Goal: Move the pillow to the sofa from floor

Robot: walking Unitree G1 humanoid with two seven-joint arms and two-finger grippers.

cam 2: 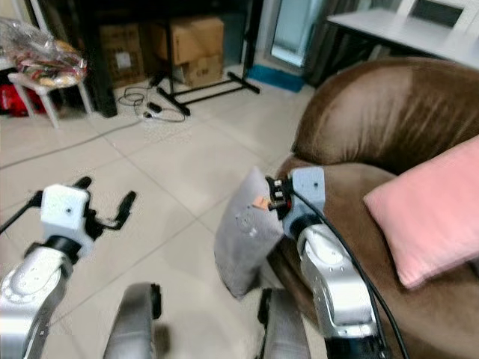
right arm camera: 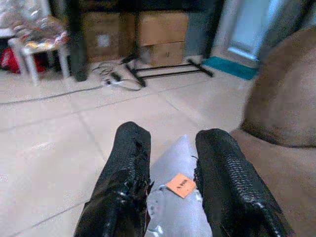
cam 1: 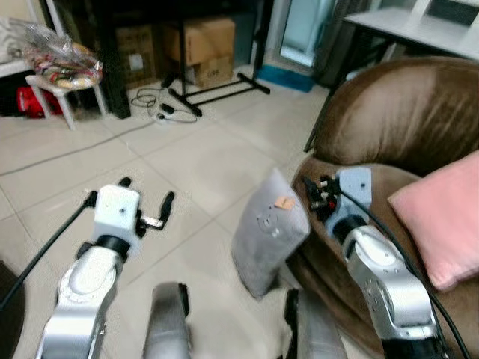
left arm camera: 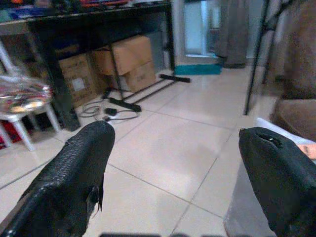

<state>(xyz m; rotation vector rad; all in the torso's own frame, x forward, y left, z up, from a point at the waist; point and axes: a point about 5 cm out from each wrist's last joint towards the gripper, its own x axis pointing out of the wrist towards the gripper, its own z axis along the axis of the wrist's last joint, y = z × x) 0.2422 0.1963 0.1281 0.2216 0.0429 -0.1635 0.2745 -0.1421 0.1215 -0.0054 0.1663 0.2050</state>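
A grey pillow (cam 1: 268, 232) with a small orange tag (right arm camera: 180, 185) stands on its edge on the tiled floor, leaning against the front of the brown sofa (cam 1: 404, 112). My right gripper (right arm camera: 173, 168) is above and short of the pillow's top corner, its two black fingers (right arm camera: 126, 173) open, holding nothing. My left gripper (cam 1: 146, 192) hovers open over bare tiles to the pillow's left, holding nothing; its fingers (left arm camera: 84, 163) stand wide apart.
A pink cushion (cam 1: 441, 217) lies on the sofa seat. Far left is a white stool (cam 1: 60, 82) with a plastic bag on it. At the back are cardboard boxes (cam 1: 202, 45), a black stand (cam 1: 217, 90), floor cables (cam 1: 153, 101) and a white table (cam 1: 419, 30).
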